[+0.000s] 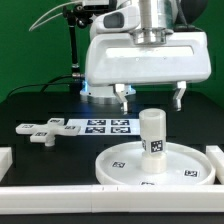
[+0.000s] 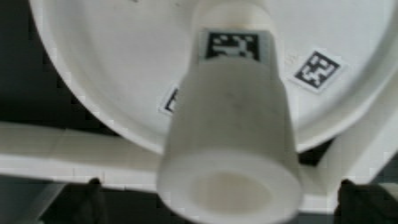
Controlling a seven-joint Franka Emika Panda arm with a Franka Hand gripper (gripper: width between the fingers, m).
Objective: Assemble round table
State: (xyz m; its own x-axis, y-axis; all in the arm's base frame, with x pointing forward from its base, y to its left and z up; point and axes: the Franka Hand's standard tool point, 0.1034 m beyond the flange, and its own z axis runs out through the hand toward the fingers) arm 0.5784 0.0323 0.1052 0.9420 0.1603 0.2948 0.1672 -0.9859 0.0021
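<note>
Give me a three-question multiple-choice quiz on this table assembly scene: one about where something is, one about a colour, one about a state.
1. Where is the short white cylindrical plastic leg?
A. Lying on the flat white marker board
B. Standing upright on the large white rimmed round plastic disc
C. Slotted into the white cross-shaped base piece

2. What colour is the tabletop?
A. Black
B. Brown
C. Green

3. What state is the two-finger gripper in?
A. Shut on the leg
B. Shut on the cross-shaped base piece
C. Open, holding nothing

Answers:
1 B, the leg stands on end on the disc.
2 A, the bare surface around the parts is black.
3 C, the fingers stand spread above the leg, touching nothing.
</note>
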